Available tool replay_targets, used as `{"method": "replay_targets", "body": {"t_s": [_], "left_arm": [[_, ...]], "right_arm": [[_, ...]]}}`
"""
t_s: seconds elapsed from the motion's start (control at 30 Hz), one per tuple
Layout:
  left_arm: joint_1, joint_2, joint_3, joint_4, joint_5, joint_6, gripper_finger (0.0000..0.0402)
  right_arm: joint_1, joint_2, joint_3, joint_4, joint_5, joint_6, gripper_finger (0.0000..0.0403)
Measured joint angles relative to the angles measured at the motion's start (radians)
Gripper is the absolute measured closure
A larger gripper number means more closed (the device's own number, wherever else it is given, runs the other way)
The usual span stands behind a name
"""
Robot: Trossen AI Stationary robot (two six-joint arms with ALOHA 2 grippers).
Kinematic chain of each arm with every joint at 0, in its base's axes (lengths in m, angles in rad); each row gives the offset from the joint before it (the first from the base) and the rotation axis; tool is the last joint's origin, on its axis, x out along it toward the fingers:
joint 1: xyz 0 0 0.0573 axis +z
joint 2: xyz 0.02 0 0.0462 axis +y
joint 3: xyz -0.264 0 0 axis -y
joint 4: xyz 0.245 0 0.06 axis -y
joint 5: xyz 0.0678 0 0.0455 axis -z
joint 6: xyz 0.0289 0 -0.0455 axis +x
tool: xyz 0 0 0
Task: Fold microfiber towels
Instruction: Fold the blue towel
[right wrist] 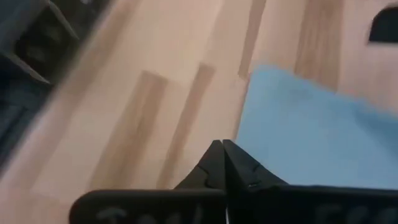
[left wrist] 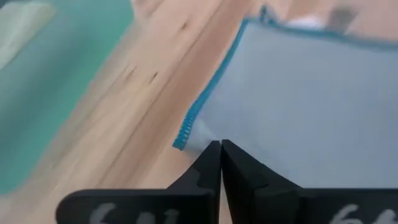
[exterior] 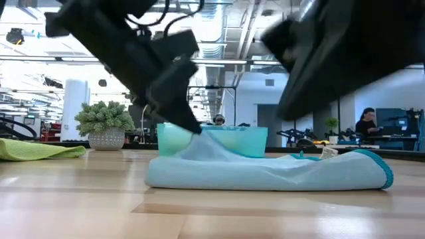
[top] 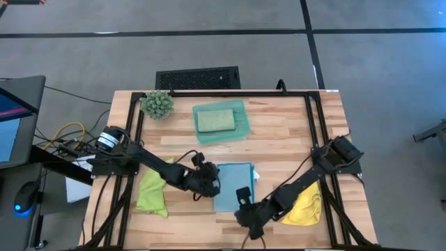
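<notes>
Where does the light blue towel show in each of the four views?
High view: light blue towel at table centre front, between both grippers.
Low view: centre, lying on the wood.
Left wrist view: upper right.
Right wrist view: right side.
Shared landmark: teal tray, behind the towel in the low view.

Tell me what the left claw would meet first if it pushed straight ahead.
Probably more of the light blue towel: the shut left claw already pinches its stitched edge, and cloth fills the view ahead.

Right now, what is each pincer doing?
Left pincer: shut on the light blue towel, at its corner.
Right pincer: shut at the towel's edge; whether it holds cloth cannot be told.
</notes>
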Motion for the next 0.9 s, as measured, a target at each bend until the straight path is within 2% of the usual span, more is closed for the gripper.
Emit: {"method": "replay_targets", "body": {"t_s": [0.1, 0.23, 0.4, 0.5, 0.6, 0.7, 0.77, 0.9], "left_arm": [[-0.043, -0.012, -0.001, 0.046, 0.006, 0.047, 0.0401], [-0.082, -0.008, 0.001, 0.087, 0.033, 0.082, 0.0401], [-0.083, -0.006, 0.000, -0.074, -0.149, -0.036, 0.0401], [-0.074, -0.006, 0.000, -0.143, -0.291, -0.078, 0.0401], [-0.060, -0.006, 0.000, -0.148, -0.361, -0.075, 0.0401], [-0.045, -0.006, 0.000, -0.141, -0.364, -0.076, 0.0401], [-0.035, -0.006, 0.000, -0.144, -0.328, -0.086, 0.0398], [-0.021, 0.021, 0.000, -0.142, -0.286, -0.089, 0.0371]], "right_arm": [[0.013, -0.024, -0.005, 0.004, 0.024, -0.016, 0.0397], [0.010, -0.054, -0.107, 0.110, 0.027, 0.012, 0.0387], [-0.020, -0.072, -0.248, 0.218, 0.020, 0.115, 0.0388], [-0.038, -0.071, -0.279, 0.252, -0.005, 0.142, 0.0391], [-0.050, -0.068, -0.284, 0.258, -0.036, 0.145, 0.0388], [-0.049, -0.068, -0.283, 0.271, -0.039, 0.145, 0.0382], [-0.049, -0.068, -0.283, 0.278, -0.039, 0.145, 0.0380], [-0.048, -0.068, -0.283, 0.277, -0.071, 0.163, 0.0383]]}}
